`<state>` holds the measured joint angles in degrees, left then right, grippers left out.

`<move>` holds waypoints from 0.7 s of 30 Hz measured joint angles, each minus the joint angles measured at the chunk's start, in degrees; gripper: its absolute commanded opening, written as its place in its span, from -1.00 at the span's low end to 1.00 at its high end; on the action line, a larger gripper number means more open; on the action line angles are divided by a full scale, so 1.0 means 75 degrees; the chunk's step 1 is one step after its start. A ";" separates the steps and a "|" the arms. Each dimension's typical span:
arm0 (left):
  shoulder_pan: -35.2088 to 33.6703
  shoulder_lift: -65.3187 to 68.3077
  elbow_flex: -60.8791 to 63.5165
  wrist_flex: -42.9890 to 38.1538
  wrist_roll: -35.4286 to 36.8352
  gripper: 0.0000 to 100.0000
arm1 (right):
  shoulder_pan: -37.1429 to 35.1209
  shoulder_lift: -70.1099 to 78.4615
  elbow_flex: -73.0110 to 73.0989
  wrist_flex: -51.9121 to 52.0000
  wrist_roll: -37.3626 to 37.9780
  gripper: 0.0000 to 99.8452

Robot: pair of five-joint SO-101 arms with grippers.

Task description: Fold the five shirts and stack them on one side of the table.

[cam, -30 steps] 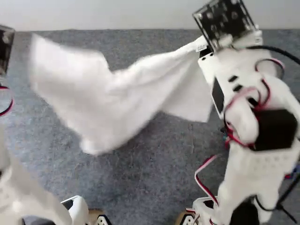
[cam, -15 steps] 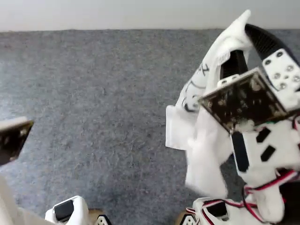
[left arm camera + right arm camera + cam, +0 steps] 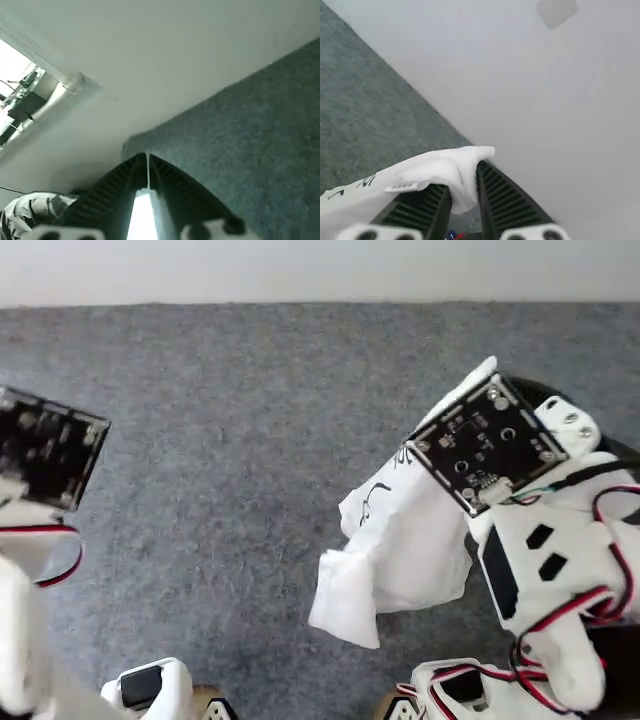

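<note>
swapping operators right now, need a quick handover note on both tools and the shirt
The left tool is shut and empty, at the left side of the table.
The right tool is shut on the white shirt, raised at the right side.
The shirt hangs bunched from the right tool; I cannot tell whether its lower end touches the table.
Done: nothing yet on this shirt; it is not folded.
Left: lay it flat, fold it, set it on one side, then do the other shirts.

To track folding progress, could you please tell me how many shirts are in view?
1. A white shirt hangs from the right claw over the table's right side; others may be hidden.
</note>
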<state>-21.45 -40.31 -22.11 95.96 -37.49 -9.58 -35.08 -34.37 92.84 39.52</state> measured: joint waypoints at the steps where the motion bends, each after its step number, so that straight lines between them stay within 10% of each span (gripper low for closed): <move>1: -0.0035 0.0023 0.0117 0.0070 0.0141 -0.97 | -0.0082 0.0000 0.0000 -0.0105 -0.0105 -0.98; 21: -0.1020 -0.1430 0.2673 0.0469 0.0492 -0.97 | -0.2989 0.1934 0.0035 -0.3540 0.0738 -0.98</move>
<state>-29.10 -51.03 -2.07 99.47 -33.80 -32.00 -20.57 -34.11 66.29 45.05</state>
